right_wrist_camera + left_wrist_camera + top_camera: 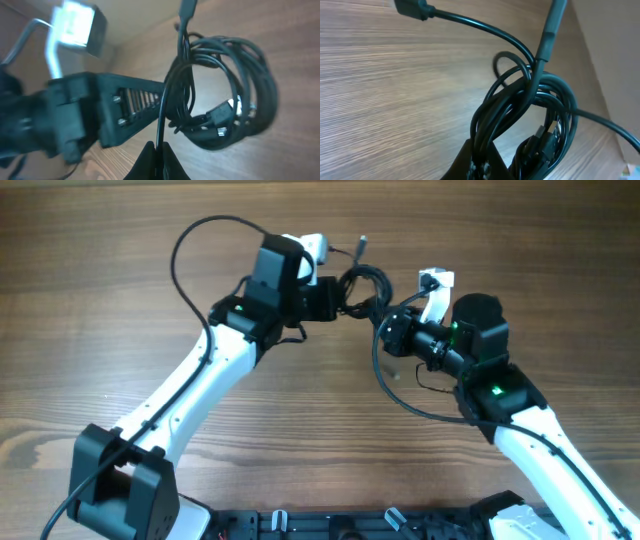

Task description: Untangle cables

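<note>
Gripping cables (pixel 265 100): left end effector (pixel 482 165), right end effector (pixel 159 160) (cables bunched between them).

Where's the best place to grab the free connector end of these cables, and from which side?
Probably the straight strand just behind the connector, coming from the far side: that end sticks out clear of the coiled cables.

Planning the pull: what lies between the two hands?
Just the coiled cables, gripped by the left hand and the right hand; the overhead view shows it.
</note>
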`<state>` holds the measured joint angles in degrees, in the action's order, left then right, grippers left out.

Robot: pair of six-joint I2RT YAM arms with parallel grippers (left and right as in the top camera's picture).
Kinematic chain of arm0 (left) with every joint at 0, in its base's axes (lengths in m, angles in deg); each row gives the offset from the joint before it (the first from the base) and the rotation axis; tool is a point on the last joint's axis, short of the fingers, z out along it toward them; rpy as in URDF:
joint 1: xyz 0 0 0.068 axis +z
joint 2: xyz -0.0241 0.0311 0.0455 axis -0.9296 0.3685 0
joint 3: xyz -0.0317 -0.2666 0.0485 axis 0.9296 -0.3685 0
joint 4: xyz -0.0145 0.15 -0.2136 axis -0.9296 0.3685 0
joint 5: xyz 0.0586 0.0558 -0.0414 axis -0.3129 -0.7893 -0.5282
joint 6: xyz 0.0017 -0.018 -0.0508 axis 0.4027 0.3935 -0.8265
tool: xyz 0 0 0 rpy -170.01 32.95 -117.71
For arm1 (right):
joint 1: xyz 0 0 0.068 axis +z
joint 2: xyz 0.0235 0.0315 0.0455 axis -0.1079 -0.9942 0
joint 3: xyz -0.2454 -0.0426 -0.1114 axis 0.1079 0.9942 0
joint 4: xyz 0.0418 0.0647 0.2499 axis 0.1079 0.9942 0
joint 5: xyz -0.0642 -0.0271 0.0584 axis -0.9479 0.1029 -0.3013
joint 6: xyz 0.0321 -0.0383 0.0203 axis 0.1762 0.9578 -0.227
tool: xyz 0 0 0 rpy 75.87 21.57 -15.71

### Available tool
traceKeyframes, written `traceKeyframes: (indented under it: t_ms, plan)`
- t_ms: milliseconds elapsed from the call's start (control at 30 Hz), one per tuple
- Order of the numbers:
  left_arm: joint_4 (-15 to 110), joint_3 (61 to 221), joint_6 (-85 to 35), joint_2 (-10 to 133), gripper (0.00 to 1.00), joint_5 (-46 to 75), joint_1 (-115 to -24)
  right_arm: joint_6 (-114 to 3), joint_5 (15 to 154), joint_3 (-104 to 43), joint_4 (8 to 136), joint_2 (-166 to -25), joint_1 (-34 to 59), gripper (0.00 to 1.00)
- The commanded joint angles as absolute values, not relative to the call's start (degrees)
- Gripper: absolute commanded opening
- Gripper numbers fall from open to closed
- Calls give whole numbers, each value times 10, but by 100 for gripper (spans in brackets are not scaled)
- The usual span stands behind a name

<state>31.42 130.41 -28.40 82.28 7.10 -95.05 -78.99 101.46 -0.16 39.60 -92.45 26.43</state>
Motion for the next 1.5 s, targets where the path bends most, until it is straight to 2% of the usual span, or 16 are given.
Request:
traceKeyframes:
  t_ms: [0,167,367,500,567,667,800,900,967,1033,1100,1267,1467]
  plan:
    - [309,1312,-249,812,4,71,-979,-793,999,-12,403,-931,266,5]
    - [309,1312,-249,812,4,66,-1011,-853,907,-12,449,-931,261,5]
    - [316,1312,-219,812,4,65,-1042,-851,817,-12,441,-930,258,5]
    - [361,1312,-231,812,4,-57,-1041,-837,868,-12,395,-907,232,5]
    - [366,1312,-237,812,4,-52,-1043,-837,865,-12,387,-899,232,5]
    - [393,1312,-237,812,4,-49,-1046,-834,865,-12,298,-901,232,5]
    - [435,1312,-237,812,4,41,-1046,-693,850,-12,271,-928,232,5]
    - [457,1312,-237,812,4,63,-1046,-595,851,-12,262,-933,232,5]
    - [456,1313,-237,812,4,110,-1043,-561,852,-12,272,-933,232,5]
    - [455,1313,-242,812,4,172,-1034,-549,852,-12,288,-933,233,5]
    - [454,1313,-297,812,4,181,-1013,-538,858,-12,307,-933,233,5]
    - [411,1313,-450,812,4,182,-931,-490,996,-12,342,-933,233,5]
    - [340,1312,-489,812,4,212,-948,-492,1012,-12,394,-948,233,5]
